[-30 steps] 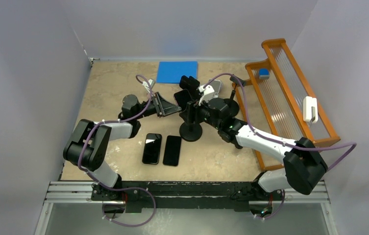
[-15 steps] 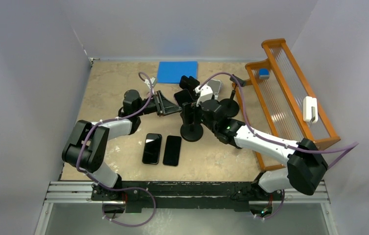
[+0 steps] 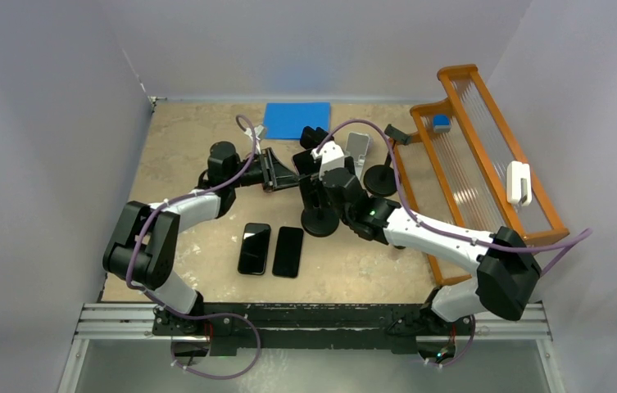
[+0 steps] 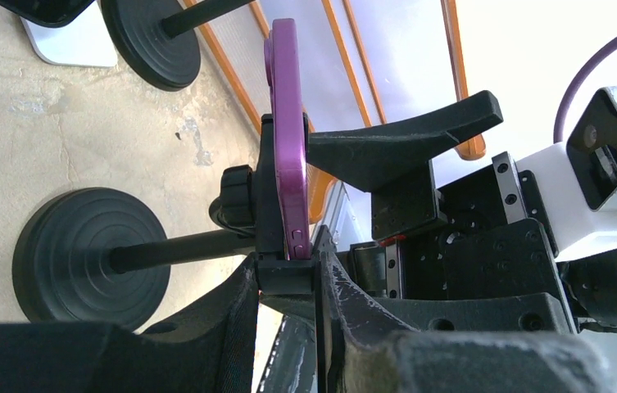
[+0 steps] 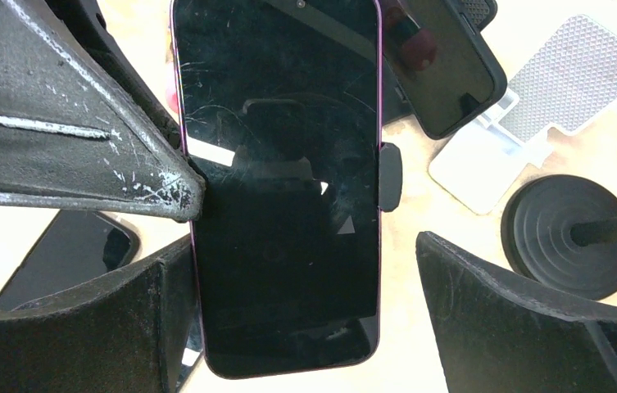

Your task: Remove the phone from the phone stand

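A purple phone (image 5: pixel 280 188) with a dark screen sits upright in a black phone stand with a round base (image 3: pixel 319 219). The phone shows edge-on in the left wrist view (image 4: pixel 288 139). My left gripper (image 4: pixel 287 274) is shut on the stand's side clamp from the left; it also shows in the top view (image 3: pixel 283 173). My right gripper (image 5: pixel 305 319) is open around the phone's lower end. Its left finger (image 5: pixel 83 327) is against the phone's edge and its right finger (image 5: pixel 526 319) stands apart. The stand's other clamp arm (image 5: pixel 390 176) holds the phone's right edge.
Two black phones (image 3: pixel 254 247) (image 3: pixel 288 251) lie flat in front of the stand. A second black stand base (image 3: pixel 383 178), a white stand (image 3: pixel 358 147) and a cased phone (image 5: pixel 444 74) are behind. A blue mat (image 3: pixel 297 119) lies at the back and an orange rack (image 3: pixel 469 155) on the right.
My right gripper has opened wider and straddles the phone. My left gripper has stayed shut on the stand's clamp from the left.
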You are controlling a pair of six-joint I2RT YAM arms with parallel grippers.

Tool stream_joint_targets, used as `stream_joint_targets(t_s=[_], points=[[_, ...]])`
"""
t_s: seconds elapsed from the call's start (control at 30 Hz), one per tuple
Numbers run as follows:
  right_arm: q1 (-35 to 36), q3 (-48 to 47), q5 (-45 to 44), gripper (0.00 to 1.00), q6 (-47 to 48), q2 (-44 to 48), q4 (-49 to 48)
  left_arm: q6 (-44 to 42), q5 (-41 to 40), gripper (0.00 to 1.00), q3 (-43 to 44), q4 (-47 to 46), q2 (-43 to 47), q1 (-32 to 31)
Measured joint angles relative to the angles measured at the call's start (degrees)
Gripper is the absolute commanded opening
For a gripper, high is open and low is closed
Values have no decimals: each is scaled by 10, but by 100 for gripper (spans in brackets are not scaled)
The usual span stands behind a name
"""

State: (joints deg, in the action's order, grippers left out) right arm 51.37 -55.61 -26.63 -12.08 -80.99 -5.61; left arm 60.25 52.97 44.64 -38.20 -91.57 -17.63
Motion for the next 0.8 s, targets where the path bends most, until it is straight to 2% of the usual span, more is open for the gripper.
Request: stream_joint_targets(t_s=[0.1, 0.33, 0.43, 0.5, 0.73, 0.8], points=[[0, 0, 0, 99, 4, -1, 3, -8, 4, 0, 7, 16, 0, 0], [1, 0, 0, 90, 3, -16, 5, -15, 11, 0, 13, 33, 0, 2], [1, 0, 0, 85, 3, -26, 5, -16, 13, 0, 16, 37, 0, 2], [2, 0, 1, 78, 2, -31, 5, -19, 15, 0, 16, 37, 0, 2], [6, 0, 4, 22, 6, -32, 2, -23, 20, 0, 17, 38, 0, 2], [5, 2, 5, 0, 5, -32, -2, -23, 20, 0, 16, 36, 0, 2]])
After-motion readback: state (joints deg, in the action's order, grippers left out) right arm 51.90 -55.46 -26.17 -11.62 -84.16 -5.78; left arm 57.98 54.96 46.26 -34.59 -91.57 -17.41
